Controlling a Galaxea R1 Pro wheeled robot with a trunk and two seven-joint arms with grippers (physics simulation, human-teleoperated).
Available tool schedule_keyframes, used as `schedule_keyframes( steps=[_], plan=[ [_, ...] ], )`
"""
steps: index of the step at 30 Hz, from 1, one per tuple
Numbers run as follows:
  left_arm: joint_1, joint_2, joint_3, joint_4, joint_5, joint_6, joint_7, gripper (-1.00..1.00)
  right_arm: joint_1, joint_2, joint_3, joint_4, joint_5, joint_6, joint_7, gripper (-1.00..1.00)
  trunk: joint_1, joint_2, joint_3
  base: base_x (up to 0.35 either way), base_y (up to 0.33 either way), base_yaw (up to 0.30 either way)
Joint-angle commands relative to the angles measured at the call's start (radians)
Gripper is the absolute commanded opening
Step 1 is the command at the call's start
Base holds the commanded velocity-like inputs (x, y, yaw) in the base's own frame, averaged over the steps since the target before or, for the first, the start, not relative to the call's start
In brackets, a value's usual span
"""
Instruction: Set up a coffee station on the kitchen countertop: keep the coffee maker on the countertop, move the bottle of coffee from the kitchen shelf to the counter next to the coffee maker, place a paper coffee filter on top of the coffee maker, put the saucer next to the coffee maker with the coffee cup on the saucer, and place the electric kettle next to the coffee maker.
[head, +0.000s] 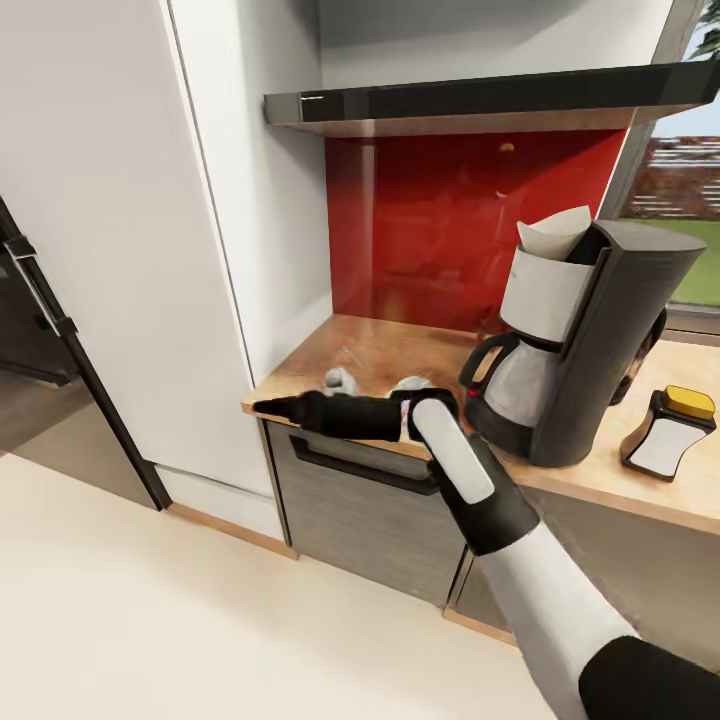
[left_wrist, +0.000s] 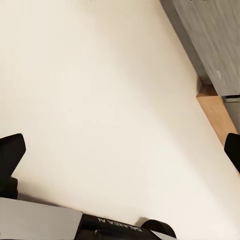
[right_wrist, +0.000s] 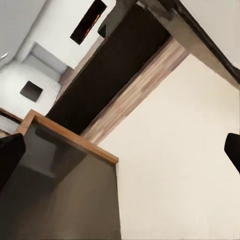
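Pointing toward 9 o'clock, fingers apart and empty, the right gripper (head: 268, 405) faces away from the coffee maker (head: 590, 340), which stands at 3 o'clock on the desk (head: 365, 350).

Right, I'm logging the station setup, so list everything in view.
kitchen countertop: one, light-brown wood, over a grey drawer front
coffee maker: one, dark grey, on the countertop
paper coffee filter: one, off-white, on top of the coffee maker
bottle of coffee: one, brown with yellow cap, on the countertop beside the coffee maker
kitchen shelf: one, glossy black, above
backsplash: one, red
tall cabinet: one, white
pale shapes: two, behind the arm, unidentifiable
arm: one, white and black
left gripper, right gripper: black, open
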Motion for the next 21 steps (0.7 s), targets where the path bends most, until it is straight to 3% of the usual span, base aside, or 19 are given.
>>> schedule_keyframes(
  steps=[1, 4, 6, 7, 8, 9, 10, 12, 17, 19, 21],
  plan=[
    [-0.001, 0.001, -0.003, 0.002, 0.004, -0.004, -0.003, 1.0, 0.064, -0.013, 0.03, -0.023, 0.005, 0.004, 0.027, 1.0, 0.0, -0.001, -0.001, 0.0, 0.0, 0.0],
    [-0.001, 0.001, -0.002, 0.001, 0.004, -0.004, -0.003, 1.0, 0.158, -0.068, 0.068, -0.057, 0.008, 0.002, 0.066, 1.0, 0.0, -0.001, -0.001, 0.0, 0.0, 0.0],
    [-0.001, 0.001, -0.002, 0.001, 0.004, -0.004, -0.003, 1.0, 0.234, -0.147, 0.102, -0.079, 0.012, -0.003, 0.136, 1.0, 0.0, -0.001, -0.001, 0.0, 0.0, 0.0],
    [-0.001, 0.002, -0.002, 0.001, 0.004, -0.004, -0.003, 1.0, 0.309, -0.224, 0.16, -0.088, 0.046, -0.061, 0.234, 1.0, 0.0, -0.001, -0.001, 0.0, 0.0, 0.0],
    [-0.001, 0.002, -0.002, 0.001, 0.004, -0.004, -0.003, 1.0, 0.345, -0.265, 0.186, -0.089, 0.086, -0.116, 0.291, 1.0, 0.0, -0.001, -0.001, 0.0, 0.0, 0.0],
    [-0.001, 0.002, -0.002, 0.001, 0.004, -0.004, -0.003, 1.0, 0.362, -0.285, 0.197, -0.089, 0.111, -0.147, 0.323, 1.0, 0.0, -0.001, -0.001, 0.0, 0.0, 0.0],
    [-0.001, 0.003, -0.001, 0.002, 0.004, -0.004, -0.003, 1.0, 0.537, -0.409, 0.246, -0.049, 0.327, -0.345, 0.625, 1.0, 0.0, -0.001, -0.001, 0.0, 0.0, 0.0],
    [-0.001, 0.003, -0.001, 0.002, 0.004, -0.004, -0.003, 1.0, 0.624, -0.453, 0.251, 0.027, 0.402, -0.446, 0.712, 1.0, 0.0, -0.001, -0.001, 0.0, 0.0, 0.0],
    [-0.001, 0.003, -0.001, 0.003, 0.004, -0.004, -0.003, 1.0, 0.713, -0.516, 0.253, 0.243, 0.444, -0.661, 0.768, 1.0, 0.0, -0.001, -0.001, 0.0, 0.0, 0.0],
    [-0.001, 0.002, -0.001, 0.003, 0.004, -0.004, -0.003, 1.0, 0.734, -0.536, 0.254, 0.405, 0.452, -0.788, 0.825, 1.0, 0.0, -0.001, -0.001, 0.0, 0.0, 0.0],
    [-0.001, 0.001, -0.001, 0.004, 0.004, -0.004, -0.003, 1.0, 0.748, -0.549, 0.25, 0.644, 0.455, -0.946, 0.923, 1.0, 0.0, -0.001, -0.001, 0.0, 0.0, 0.0]
  ],
)
